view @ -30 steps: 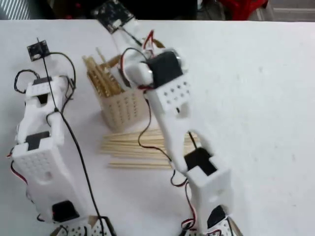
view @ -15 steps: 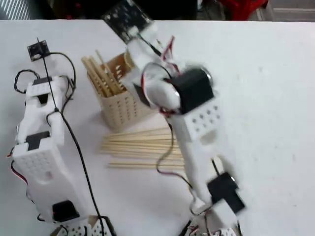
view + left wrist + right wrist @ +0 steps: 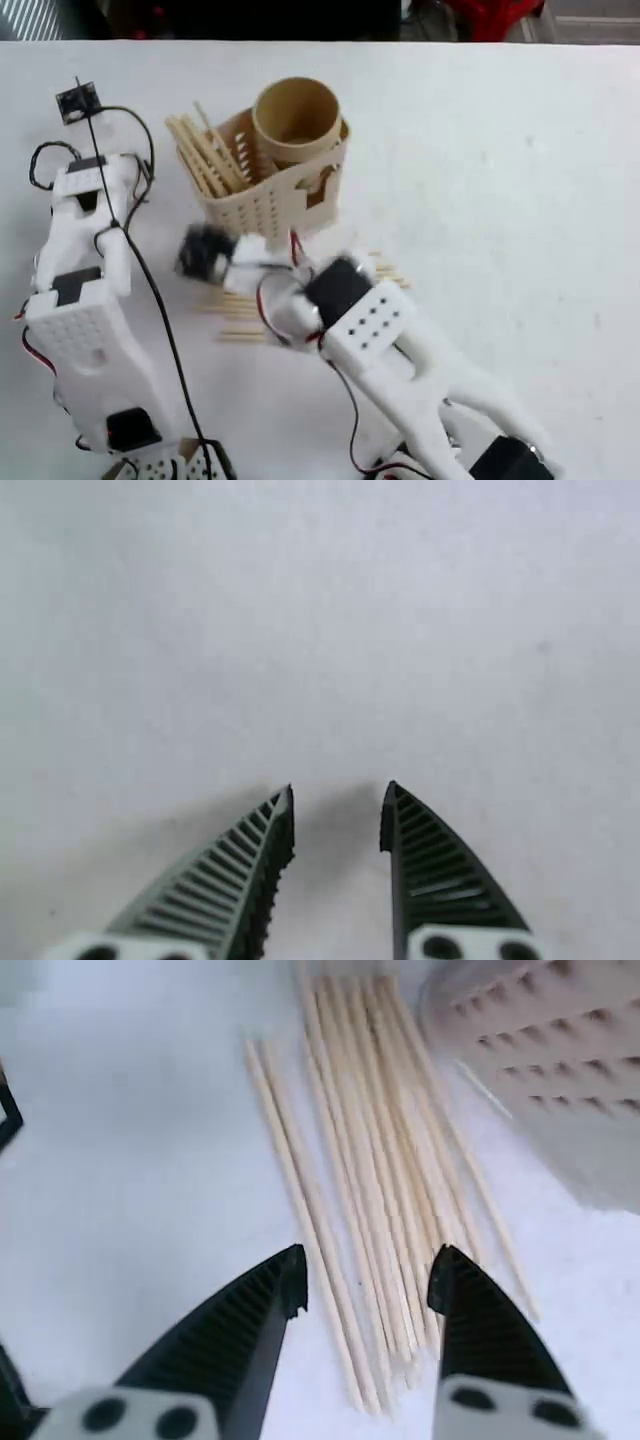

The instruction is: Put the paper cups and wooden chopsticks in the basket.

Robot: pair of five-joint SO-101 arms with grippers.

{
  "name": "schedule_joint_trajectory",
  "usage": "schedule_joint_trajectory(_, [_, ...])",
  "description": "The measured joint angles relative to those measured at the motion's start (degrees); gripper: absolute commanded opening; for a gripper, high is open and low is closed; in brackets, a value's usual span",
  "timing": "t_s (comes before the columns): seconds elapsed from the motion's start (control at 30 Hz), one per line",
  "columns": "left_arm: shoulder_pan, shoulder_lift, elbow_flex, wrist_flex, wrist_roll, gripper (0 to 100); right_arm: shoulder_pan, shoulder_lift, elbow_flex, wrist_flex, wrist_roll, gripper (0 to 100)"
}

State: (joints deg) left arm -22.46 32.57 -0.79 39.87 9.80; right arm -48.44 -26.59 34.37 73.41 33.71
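High view: right arm (image 3: 375,320) hides many chopsticks (image 3: 370,1160); right pincer (image 3: 367,1260) and left pincer (image 3: 339,790) gape empty.

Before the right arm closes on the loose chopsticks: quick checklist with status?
1. Right gripper open and empty: ok.
2. Loose chopsticks lined up with it: ok, the pile's near ends lie on the table between the jaws.
3. Basket upright: ok, a paper cup stands inside, with a bundle of chopsticks leaning beside it.
4. Clearance to the basket wall: cannot tell; the wall sits close beside the pile.
5. Left gripper out of the way: ok, open over bare table.
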Motion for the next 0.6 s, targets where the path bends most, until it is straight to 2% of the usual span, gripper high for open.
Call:
schedule_joint_trajectory(0.07, [0.0,0.0,0.0,0.0,0.0,16,0.4,-0.2,8.9,-7.5,3.1,10.5])
schedule_joint_trajectory(0.17, [0.0,0.0,0.0,0.0,0.0,16,0.0,-0.2,16.5,-14.7,6.6,14.4])
schedule_joint_trajectory(0.3, [0.0,0.0,0.0,0.0,0.0,16,-0.9,1.7,21.6,-18.0,9.3,20.4])
schedule_joint_trajectory(0.6, [0.0,0.0,0.0,0.0,0.0,16,-2.0,6.2,24.4,-24.9,9.8,14.3])
